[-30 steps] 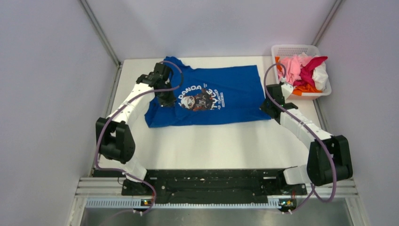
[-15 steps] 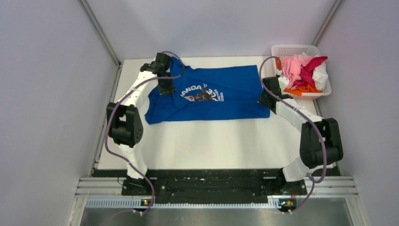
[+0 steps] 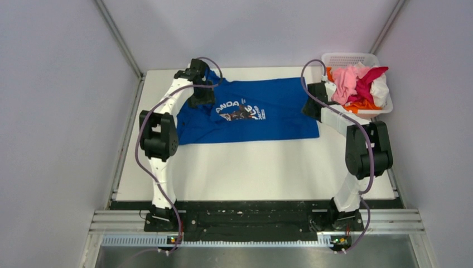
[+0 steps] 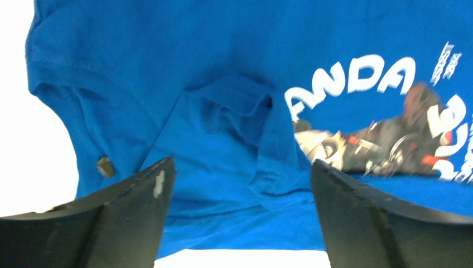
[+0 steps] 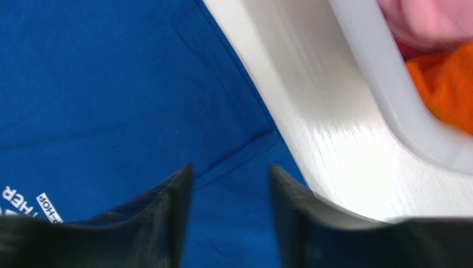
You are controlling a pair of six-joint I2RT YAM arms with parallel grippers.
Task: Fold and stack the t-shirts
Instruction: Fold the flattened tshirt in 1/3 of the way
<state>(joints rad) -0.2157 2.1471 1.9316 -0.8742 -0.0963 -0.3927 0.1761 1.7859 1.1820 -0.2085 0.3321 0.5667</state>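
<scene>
Beside the white plastic mesh basket (image 3: 350, 58), on its left in the top view, a royal blue cotton t-shirt (image 3: 279, 106) w/ a round white-lettered cartoon print lies spread on the white desk (image 3: 251, 167). Its hem end is nearest the basket and its collar end farthest from it. A strip of bare desk shows btwn hem and basket. A fold of cloth covers part of the print. In the left wrist view only "ANDA" reads clearly; the smaller lettering is blurred or cut off.

Inside the basket sits a heap of other t-shirts (image 3: 360, 84) in light pink, magenta, white and orange, bunched so that no single one can be traced. The right wrist view catches only a pink and an orange scrap behind the basket rim.

Left end effector (image 3: 202, 99) hangs over the shirt end farthest from the basket. Its fingers (image 4: 139, 190) are spread wide w/ nothing btwn them. Under it a sleeve lies folded onto the chest. A small brownish speck (image 4: 104, 166) near the collar is too blurred to name.

Right end effector (image 3: 311, 105) is at the middle of the hem edge nearest the basket. Its fingers (image 5: 167, 206) stand a narrow gap apart, w/ the hem seam visible through it and no cloth seen clamped. Can't tell whether the tips touch the fabric; the finger bases are cut off by the frame.
</scene>
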